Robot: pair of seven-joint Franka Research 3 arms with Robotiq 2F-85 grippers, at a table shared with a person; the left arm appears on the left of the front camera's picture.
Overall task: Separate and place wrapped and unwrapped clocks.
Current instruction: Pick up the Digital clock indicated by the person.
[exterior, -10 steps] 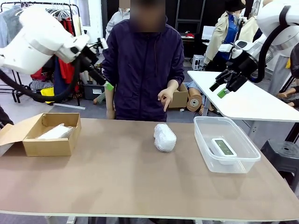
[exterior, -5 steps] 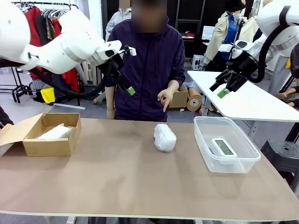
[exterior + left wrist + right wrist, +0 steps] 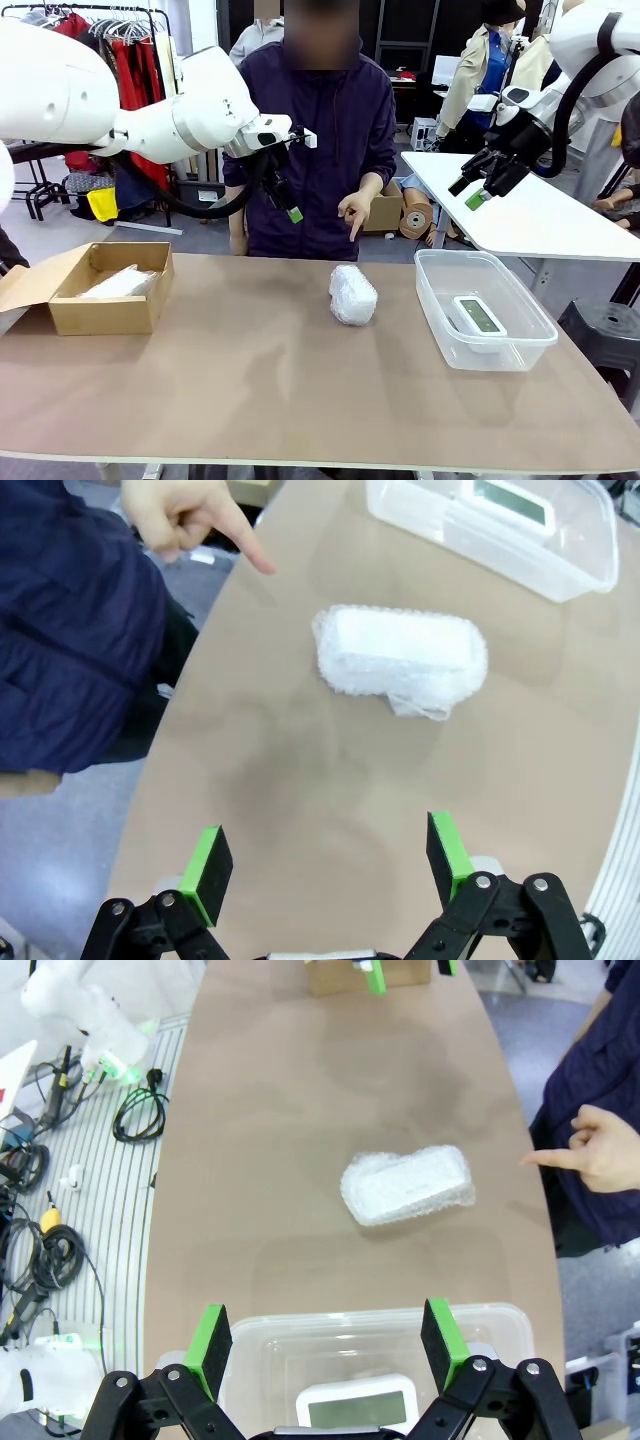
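White wrapped lump (image 3: 353,294) lies on the counter (image 3: 250,380) (a person's hand (image 3: 353,210) points down at it); left fingers (image 3: 205,865) and right fingers (image 3: 443,1335) hang apart, empty.

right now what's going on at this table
A clock-sorting job is partway done. One wrapped bundle lies in the cardboard box, and the bare clock sits in the clear tub. A second wrapped bundle lies loose in the middle of the table, and a person's hand points down at it. Both grippers are open and empty: the left gripper hangs above the table's far side, the right gripper above the tub.
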